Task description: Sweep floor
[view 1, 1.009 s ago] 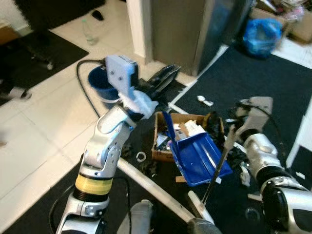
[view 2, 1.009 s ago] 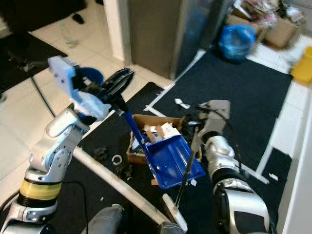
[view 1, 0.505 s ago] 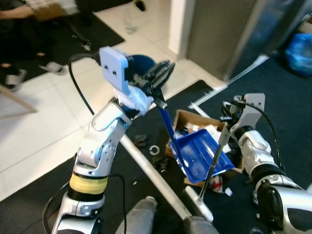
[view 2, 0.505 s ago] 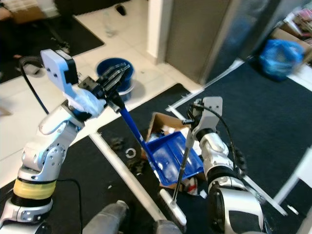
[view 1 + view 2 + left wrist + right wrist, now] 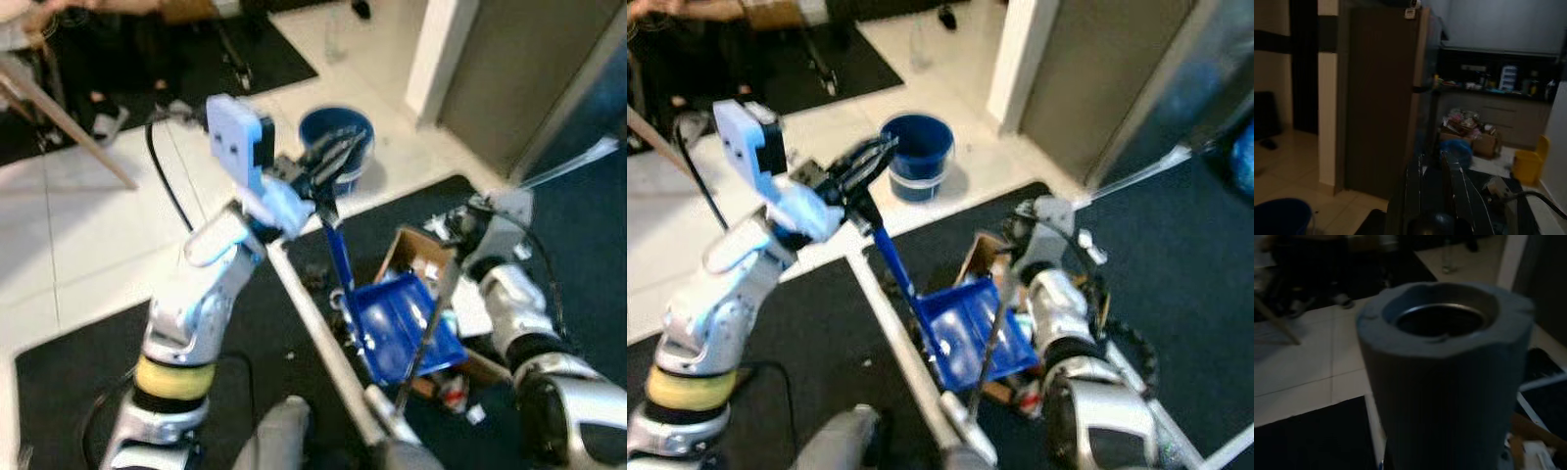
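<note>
Left eye: dustpan (image 5: 400,328) abuts box (image 5: 423,269).

No legible text — none anywhere.

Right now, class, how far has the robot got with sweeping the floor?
Partway. Done: some debris looks to be in the blue dustpan. In hand: the left tool is shut on the dustpan's handle, lifting it, and the right tool grips the broom. Left: scraps lie on the dark mat around the cardboard box, and the blue bucket stands on the tiles beyond.
</note>
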### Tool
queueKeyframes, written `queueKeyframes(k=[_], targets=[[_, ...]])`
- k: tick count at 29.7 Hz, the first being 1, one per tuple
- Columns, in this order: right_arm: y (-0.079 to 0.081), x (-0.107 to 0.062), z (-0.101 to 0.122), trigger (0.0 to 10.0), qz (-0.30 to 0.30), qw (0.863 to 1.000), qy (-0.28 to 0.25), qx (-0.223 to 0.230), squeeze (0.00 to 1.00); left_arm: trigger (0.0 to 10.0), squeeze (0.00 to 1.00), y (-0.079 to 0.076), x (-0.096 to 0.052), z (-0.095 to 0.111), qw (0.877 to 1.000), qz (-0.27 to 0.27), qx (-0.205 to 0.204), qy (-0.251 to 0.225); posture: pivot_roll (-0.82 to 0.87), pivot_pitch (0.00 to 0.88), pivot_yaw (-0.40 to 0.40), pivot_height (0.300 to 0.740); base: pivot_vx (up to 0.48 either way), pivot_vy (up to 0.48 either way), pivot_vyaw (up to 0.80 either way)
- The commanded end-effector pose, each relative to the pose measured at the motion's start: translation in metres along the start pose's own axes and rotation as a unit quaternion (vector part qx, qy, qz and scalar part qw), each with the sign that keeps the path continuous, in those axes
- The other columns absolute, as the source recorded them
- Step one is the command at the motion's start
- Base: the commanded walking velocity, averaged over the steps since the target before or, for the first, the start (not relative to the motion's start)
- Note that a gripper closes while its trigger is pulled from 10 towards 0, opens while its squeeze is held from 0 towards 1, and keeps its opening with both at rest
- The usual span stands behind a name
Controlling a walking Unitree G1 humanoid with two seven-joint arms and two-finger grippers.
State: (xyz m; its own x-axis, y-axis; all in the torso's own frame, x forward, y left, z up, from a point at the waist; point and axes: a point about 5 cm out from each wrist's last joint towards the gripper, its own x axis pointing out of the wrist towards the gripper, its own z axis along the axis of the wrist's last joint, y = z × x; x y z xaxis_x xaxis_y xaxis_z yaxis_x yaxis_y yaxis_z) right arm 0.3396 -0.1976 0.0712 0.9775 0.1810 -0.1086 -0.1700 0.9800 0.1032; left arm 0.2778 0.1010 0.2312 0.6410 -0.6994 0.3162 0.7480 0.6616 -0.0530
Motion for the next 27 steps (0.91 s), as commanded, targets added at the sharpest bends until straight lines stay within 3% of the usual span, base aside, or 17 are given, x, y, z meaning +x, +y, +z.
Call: queueKeyframes(k=[1, 27], targets=[[-0.002, 0.0, 0.001, 10.0, -0.004, 1.0, -0.001, 0.001, 0.0, 10.0, 0.0, -0.01, 0.002, 0.01, 0.999, -0.035, -0.004, -0.02, 0.21, 0.019, -0.053, 0.74, 0.0, 0.0, 0.74], [-0.005, -0.001, -0.003, 10.0, -0.009, 1.0, 0.024, -0.016, 0.0, 10.0, 0.0, -0.014, -0.019, 0.002, 0.996, -0.071, -0.046, 0.023, 0.21, 0.025, -0.061, 0.74, 0.0, 0.0, 0.74]])
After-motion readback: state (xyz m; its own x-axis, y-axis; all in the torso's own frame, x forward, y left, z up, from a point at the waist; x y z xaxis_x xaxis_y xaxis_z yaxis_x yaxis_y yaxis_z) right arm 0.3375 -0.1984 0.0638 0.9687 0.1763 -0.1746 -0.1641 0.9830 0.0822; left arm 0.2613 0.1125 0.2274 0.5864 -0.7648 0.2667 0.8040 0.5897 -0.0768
